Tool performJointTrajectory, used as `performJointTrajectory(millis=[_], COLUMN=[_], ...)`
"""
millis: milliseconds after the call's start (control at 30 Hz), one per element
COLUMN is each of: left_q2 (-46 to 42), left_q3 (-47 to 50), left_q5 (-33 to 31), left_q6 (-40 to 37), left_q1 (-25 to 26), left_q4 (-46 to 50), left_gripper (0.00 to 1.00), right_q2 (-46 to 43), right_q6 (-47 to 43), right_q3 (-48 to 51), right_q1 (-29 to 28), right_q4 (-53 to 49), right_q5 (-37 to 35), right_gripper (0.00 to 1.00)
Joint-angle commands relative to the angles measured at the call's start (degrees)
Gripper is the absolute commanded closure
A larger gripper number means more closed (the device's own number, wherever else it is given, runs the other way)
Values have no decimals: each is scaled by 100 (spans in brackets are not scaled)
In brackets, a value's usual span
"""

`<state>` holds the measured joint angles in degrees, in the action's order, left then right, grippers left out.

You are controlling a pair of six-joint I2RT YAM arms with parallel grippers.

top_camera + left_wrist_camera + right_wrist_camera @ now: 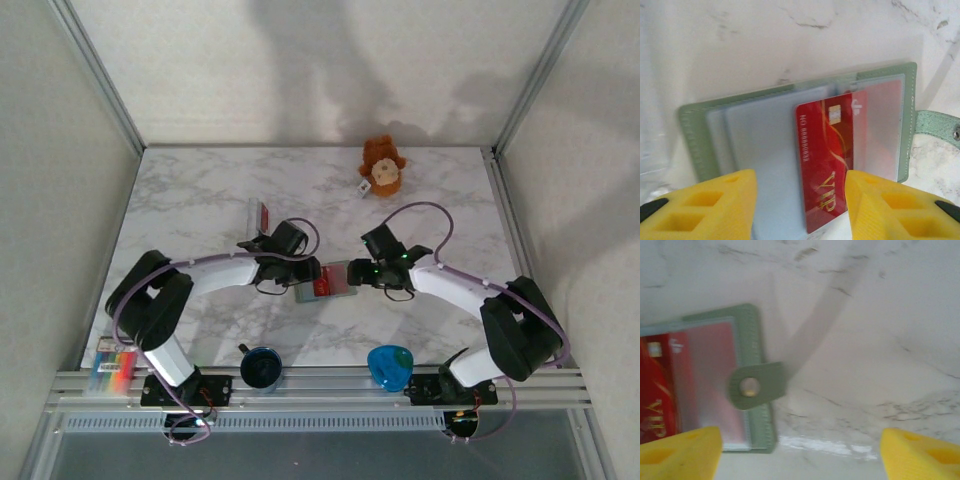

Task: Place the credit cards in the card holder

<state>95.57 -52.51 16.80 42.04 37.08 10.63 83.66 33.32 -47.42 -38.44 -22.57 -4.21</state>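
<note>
Wallet (695, 135) lies open and flat on the marble table (740, 45), just ahead of the left claw (800, 202) and beside the left finger of the right claw (800, 452). Red card (822, 165) is half slid into a clear pocket (880, 125): the bare half lies between the left claw's fingers, the rest shows pink through the sleeve toward its right finger. Left claw is released, fingers part open, nothing pinched. Right claw is released too, spread wide over bare table, with the snap tab (757, 386) just ahead of its left finger. Second card (265, 212) seems to stand in a clear stand (254, 212) beyond the left claw. Judgement: card is light, stiff and slick, hard to lift off a flat surface, so nudge its exposed long edge toward the tab. Wallet is light and soft, likely to skid, so pin its green border.
</note>
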Motion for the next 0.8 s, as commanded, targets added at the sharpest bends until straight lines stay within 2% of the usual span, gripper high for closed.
performJointTrajectory(millis=[0, 167, 333, 500, 767], left_q2=[-496, -1137, -1757, -2244, -2536], left_q3=[351, 626, 1041, 1147, 1247], left_q5=[109, 91, 192, 236, 262], left_q6=[75, -2, 10, -20, -94], left_q1=[-159, -392, -719, -886, -955], left_q4=[-4, 212, 204, 360, 386], left_gripper=[52, 53, 55, 55, 55], right_q2=[194, 667, 1583, 2091, 2514], right_q6=[149, -335, -846, -910, -746], right_q3=[-353, -922, -1711, -2087, -2228], right_q1=[-380, -1001, -1517, -1551, -1542], right_q4=[15, -58, -424, -562, -922], right_q5=[-693, -981, -1368, -1418, -1623], right_gripper=[1, 1, 1, 1, 3])
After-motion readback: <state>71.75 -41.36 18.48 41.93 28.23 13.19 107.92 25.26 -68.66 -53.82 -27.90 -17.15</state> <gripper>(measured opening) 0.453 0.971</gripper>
